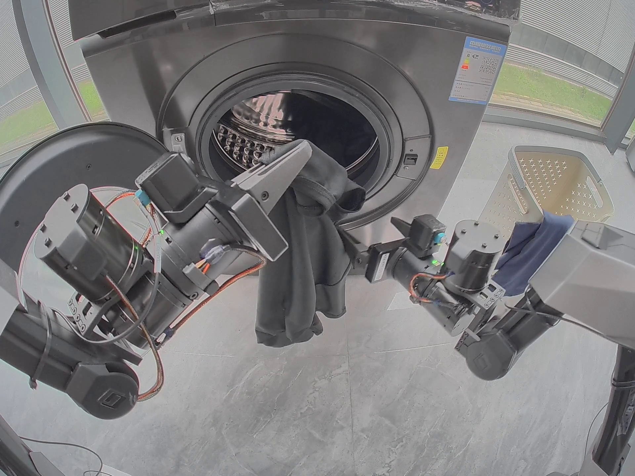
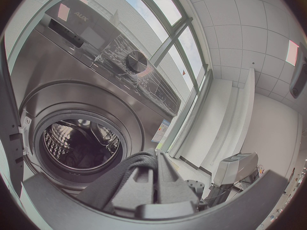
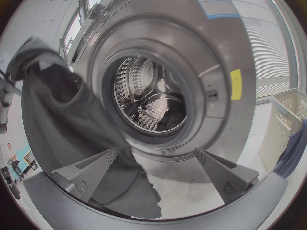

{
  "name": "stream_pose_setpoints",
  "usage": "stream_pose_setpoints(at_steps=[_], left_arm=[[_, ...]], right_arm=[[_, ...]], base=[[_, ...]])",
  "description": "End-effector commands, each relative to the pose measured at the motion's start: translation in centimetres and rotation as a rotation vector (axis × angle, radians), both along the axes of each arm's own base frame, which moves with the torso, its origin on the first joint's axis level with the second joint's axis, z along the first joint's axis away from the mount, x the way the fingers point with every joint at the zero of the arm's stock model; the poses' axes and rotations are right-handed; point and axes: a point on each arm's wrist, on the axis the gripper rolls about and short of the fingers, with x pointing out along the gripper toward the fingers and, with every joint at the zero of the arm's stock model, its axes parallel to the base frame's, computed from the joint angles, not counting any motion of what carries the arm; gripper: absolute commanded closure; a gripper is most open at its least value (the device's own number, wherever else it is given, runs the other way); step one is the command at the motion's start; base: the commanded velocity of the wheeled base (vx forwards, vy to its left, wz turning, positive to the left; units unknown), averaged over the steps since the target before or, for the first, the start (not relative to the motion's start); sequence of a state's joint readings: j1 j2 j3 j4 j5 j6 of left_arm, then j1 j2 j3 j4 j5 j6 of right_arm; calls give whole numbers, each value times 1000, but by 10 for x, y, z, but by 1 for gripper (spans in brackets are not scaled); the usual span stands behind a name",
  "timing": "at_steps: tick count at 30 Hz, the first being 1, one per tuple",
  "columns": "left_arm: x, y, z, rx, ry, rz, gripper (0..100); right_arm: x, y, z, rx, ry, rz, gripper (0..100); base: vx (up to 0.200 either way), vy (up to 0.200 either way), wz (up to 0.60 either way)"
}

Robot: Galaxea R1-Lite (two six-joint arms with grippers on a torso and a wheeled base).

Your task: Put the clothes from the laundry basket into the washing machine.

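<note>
Grey washer (image 1: 423, 54) across upper frame, door (image 1: 73, 166) open. Beige basket (image 1: 562, 180) at right, blue cloth (image 1: 529, 246) draped over its rim. Black garment (image 1: 304, 266) hanging at centre before drum (image 1: 264, 133), pinched by left claw (image 1: 294, 157). Right claw (image 3: 156, 166) spread, beside garment.

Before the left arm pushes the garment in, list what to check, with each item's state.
1. Door open: ok, swung aside.
2. Left pincer shut on garment: ok.
3. Garment inside drum: not ok; it hangs before the opening, mostly below the rim.
4. Right pincer clear of garment: cannot tell; open, close beside the cloth.
5. Room in drum: ok; one dark item at the bottom.
6. Basket emptied: not ok; blue cloth hangs over its rim.
</note>
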State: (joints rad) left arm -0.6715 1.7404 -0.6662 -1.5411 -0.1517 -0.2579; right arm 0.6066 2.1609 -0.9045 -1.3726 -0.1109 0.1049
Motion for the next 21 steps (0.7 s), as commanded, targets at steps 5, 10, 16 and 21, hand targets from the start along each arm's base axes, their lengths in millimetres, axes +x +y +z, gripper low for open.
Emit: stream_pose_setpoints(at_steps=[5,10,16,21], left_arm=[[1,0,2,-6,-4,3,100],[2,0,1,-6,0,7,100],[2,0,2,-8,-2,7,100],[3,0,1,-6,-2,9,100]], right_arm=[[-11,33,-29,-34,45,78,0],[-19,37,-29,-39,51,98,0],[-24,43,-32,-36,56,117,0],[-30,41,-34,-43,73,131,0]], base=[[0,0,0],[0,0,0],[0,0,0],[0,0,0]])
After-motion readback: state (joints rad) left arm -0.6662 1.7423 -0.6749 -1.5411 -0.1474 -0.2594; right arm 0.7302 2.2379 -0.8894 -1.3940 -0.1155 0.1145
